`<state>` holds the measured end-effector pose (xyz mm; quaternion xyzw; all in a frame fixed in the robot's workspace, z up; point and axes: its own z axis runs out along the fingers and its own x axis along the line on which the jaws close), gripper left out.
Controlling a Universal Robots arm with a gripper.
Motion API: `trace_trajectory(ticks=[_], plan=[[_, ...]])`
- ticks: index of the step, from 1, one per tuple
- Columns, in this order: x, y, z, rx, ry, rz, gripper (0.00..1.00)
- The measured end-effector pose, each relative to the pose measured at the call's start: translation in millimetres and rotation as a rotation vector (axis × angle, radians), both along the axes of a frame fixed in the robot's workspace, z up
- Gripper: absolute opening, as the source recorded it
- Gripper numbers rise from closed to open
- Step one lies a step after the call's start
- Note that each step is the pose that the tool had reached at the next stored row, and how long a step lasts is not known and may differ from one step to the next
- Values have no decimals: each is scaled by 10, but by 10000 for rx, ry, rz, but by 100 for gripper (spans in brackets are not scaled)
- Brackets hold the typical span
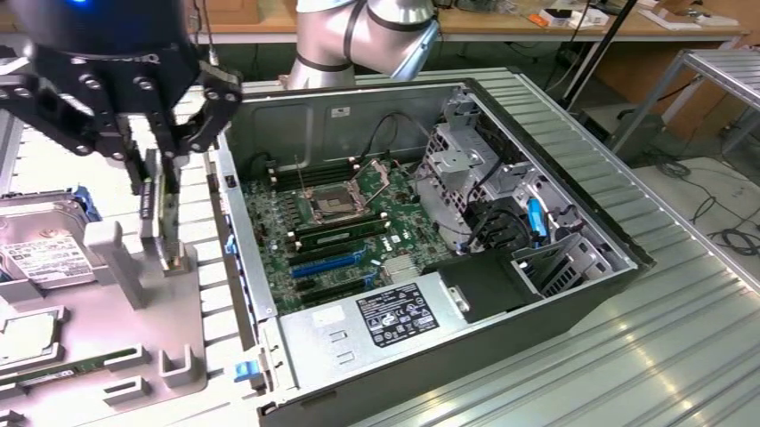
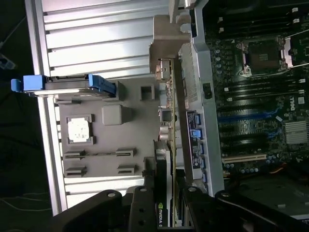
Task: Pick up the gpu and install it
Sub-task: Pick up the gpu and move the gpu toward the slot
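The gpu (image 1: 163, 218) hangs upright from my gripper above the grey parts holder (image 1: 119, 294), to the exterior view's left of the open computer case (image 1: 570, 222). My black gripper (image 1: 160, 173) hangs straight over it, shut on the gpu near its upper edge. The card's lower end is already out of the holder. In the wrist view the gpu (image 2: 166, 121) appears edge-on, its black cooler between my fingers (image 2: 145, 203). Blue expansion slots (image 1: 327, 262) show on the green motherboard (image 1: 285, 222) inside the case.
A silver hard drive with a white label (image 1: 42, 258) lies at the holder's far side. A narrow green strip (image 1: 48, 374) and a square chip (image 2: 79, 130) also rest in the holder. The case wall (image 1: 231, 231) stands close beside the card. The ribbed metal table (image 1: 665, 356) surrounds everything.
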<state>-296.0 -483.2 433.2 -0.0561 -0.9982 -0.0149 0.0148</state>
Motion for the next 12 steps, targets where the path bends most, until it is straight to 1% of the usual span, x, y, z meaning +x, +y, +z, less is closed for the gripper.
trace_trajectory(ticks=[3,5,8,12], plan=[[235,4,-12,-1,2,3,27],[402,18,-25,0,2,1,27],[569,35,-39,0,1,3,27],[893,80,-67,-8,2,2,27]])
